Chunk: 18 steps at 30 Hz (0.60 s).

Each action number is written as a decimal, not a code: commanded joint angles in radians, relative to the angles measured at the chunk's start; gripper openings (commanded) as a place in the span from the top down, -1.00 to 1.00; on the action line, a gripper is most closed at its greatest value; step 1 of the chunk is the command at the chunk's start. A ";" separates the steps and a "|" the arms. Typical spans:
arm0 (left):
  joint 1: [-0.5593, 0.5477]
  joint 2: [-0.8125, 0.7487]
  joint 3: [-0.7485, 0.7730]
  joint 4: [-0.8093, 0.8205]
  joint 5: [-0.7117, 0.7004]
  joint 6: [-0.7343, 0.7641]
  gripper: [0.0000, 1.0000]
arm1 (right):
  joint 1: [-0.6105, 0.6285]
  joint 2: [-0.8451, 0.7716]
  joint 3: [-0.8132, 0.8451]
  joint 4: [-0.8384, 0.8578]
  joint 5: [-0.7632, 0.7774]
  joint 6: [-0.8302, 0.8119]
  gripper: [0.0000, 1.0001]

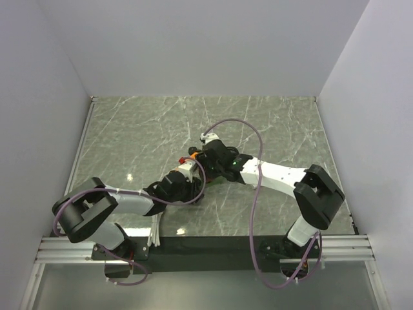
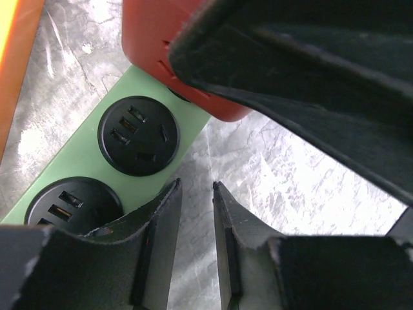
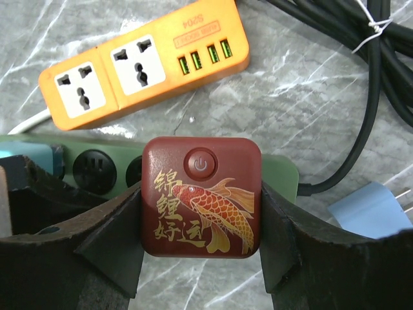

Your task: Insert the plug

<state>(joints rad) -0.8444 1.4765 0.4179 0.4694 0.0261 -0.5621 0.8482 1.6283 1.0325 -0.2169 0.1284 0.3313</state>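
The plug (image 3: 201, 197) is a red square block with a gold koi and a power button. My right gripper (image 3: 201, 219) is shut on its two sides. It sits over the end of a green power strip (image 3: 284, 171); whether its pins are in a socket is hidden. In the left wrist view the same plug (image 2: 148, 39) touches the green strip (image 2: 84, 148) just beyond a free round black socket (image 2: 137, 135). My left gripper (image 2: 197, 187) hovers at the strip's edge, its jaws a narrow gap apart with nothing between them.
An orange power strip (image 3: 142, 58) with USB ports lies behind the green one. A coiled black cable (image 3: 374, 97) runs along the right, and a blue plug (image 3: 371, 210) lies beside it. Both arms meet at mid-table (image 1: 200, 165).
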 commanded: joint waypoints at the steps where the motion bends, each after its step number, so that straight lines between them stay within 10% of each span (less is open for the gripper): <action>1: 0.053 0.002 -0.037 -0.008 -0.071 0.060 0.31 | 0.022 0.082 -0.046 -0.110 0.036 -0.032 1.00; 18: 0.070 -0.030 -0.074 0.067 -0.005 0.041 0.31 | 0.127 -0.051 -0.304 -0.035 0.126 0.133 1.00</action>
<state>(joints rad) -0.8139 1.4620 0.3691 0.5461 0.0910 -0.5354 0.9440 1.5146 0.8135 0.0032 0.3107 0.4248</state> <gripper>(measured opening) 0.341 0.665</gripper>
